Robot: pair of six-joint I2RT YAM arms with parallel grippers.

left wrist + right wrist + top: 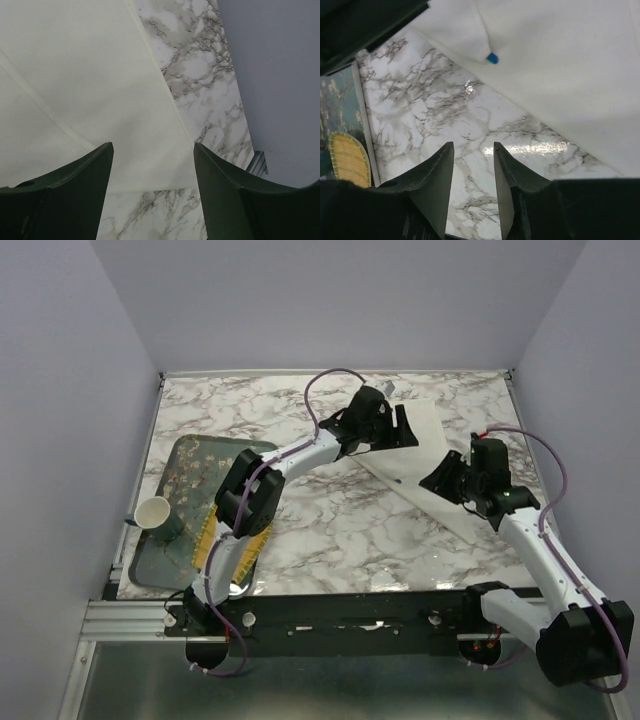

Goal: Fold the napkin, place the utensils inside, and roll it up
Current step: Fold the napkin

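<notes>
top external: napkin [405, 472] lay folded on the far right of the table [330, 520].
left gripper [152, 192]: my jaws were spread wide above the napkin, holding nothing.
right gripper [472, 190]: my jaws stood slightly apart over bare marble, empty, near the napkin's edge.
spoon [492, 58]: only its blue tip showed, poking from a napkin fold.

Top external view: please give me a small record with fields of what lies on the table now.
napkin: soft cream-white cloth, folded, flat on the marble table
spoon: only a blue handle end shows at a fold edge
left jaws: apart, empty, over the napkin
right jaws: narrowly apart, empty, over bare marble
tray: dark flowered tray, left, holding a dark green mug and a yellow woven mat
</notes>
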